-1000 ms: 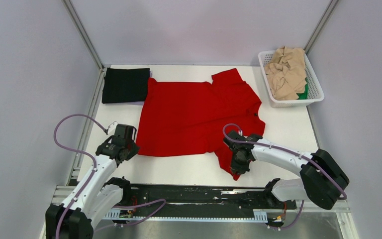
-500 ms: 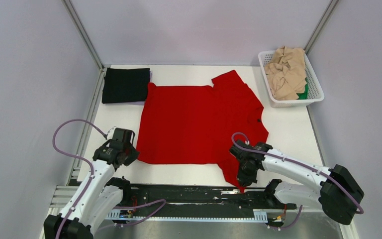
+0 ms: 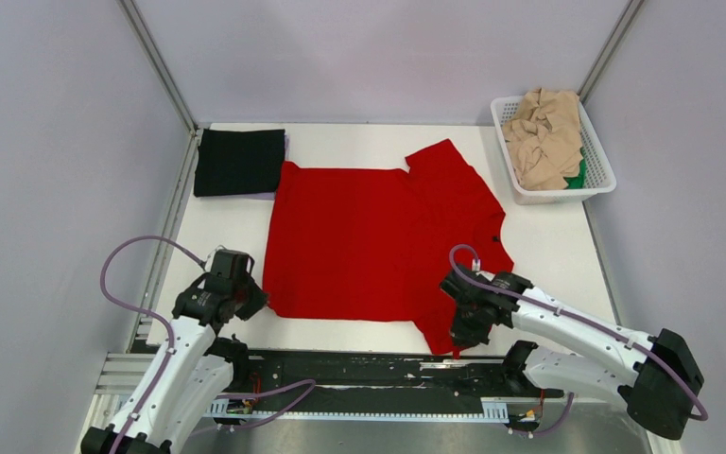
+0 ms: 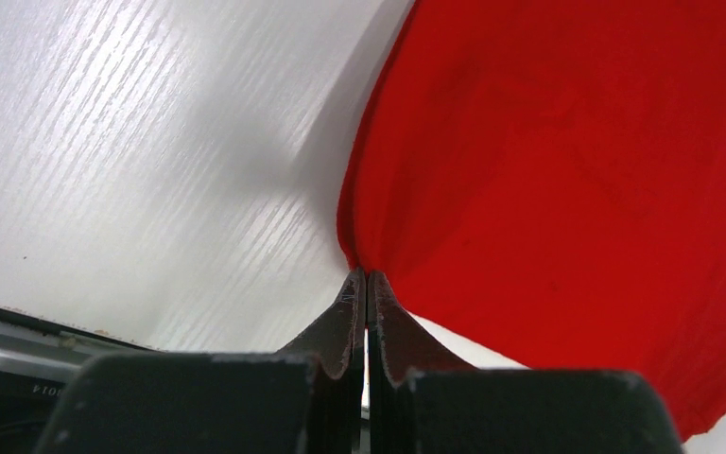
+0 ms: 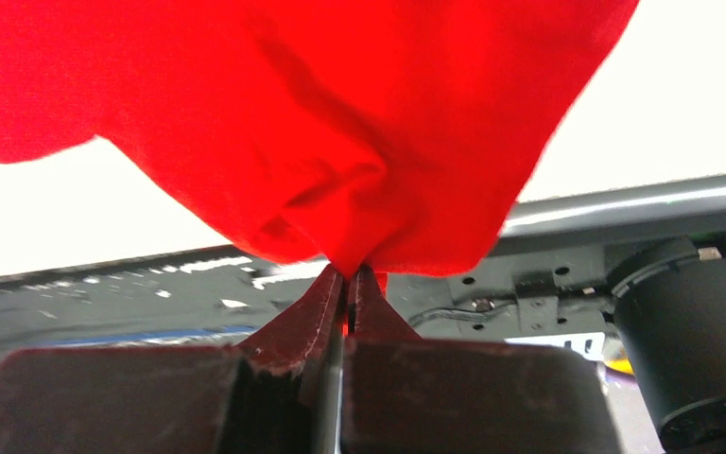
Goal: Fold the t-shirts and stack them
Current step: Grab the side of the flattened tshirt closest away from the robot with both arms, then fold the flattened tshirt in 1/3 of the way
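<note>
handling: soft-cloth, plain bright red t-shirt looks light and limp. I'd expect it to sag between grips and slide easily on the smooth top.
where to hold: pinch edge cloth at hem corners or sleeve ends, not mid-panel.
look: spread flat, mostly smooth, collar to the right. One sleeve points to the far side; the near sleeve is bunched up.
where: middle of the white tabletop, near sleeve hanging over the front edge.
left claw: clenched on the near-left hem corner, cloth puckered at the tips.
right claw: clenched on a wad of the near sleeve.
step (my guess): squaring the shirt up before the first fold.
folded black t-shirt: far-left corner, just beside the red one's far corner.
crumpled beige t-shirts: heaped in a white plastic lattice basket, far right.
green t-shirt: a sliver shows under the beige.
</note>
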Action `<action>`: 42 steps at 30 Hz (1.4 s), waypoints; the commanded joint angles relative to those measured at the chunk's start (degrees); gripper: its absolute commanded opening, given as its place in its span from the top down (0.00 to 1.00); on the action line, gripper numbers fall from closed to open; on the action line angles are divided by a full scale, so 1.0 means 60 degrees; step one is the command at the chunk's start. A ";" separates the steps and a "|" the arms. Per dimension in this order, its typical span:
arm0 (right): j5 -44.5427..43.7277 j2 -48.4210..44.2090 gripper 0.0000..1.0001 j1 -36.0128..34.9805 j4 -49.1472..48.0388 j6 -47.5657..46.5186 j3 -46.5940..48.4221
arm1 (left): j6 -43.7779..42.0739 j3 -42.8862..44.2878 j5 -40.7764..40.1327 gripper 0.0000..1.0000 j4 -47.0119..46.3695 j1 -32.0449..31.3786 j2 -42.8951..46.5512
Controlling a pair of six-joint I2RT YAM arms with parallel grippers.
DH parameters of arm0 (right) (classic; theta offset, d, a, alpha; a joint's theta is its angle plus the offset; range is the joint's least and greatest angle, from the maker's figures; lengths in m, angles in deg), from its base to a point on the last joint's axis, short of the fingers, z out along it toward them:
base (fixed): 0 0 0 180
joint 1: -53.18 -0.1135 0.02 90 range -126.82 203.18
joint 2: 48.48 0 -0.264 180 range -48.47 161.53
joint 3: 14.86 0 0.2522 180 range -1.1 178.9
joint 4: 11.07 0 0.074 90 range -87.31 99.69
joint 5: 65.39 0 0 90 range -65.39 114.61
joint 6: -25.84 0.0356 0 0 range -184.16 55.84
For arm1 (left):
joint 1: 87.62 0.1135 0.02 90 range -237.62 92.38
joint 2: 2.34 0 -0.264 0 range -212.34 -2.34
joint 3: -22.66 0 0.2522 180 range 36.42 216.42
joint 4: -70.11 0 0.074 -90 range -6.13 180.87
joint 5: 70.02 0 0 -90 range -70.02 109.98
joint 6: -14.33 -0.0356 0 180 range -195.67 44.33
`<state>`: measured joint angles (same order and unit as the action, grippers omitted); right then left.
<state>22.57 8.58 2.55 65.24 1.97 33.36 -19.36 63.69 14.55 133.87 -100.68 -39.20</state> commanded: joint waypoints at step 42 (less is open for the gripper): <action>0.0800 0.3764 0.99 0.6521 -0.4786 -0.6926 0.4888 | -0.0067 0.3229 -0.2532 1.00 -0.3853 0.0448 -0.5402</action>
<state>25.25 27.69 40.62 40.54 -36.87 58.48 -19.58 80.08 2.77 115.55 -98.67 -68.27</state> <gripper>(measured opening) 0.008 0.007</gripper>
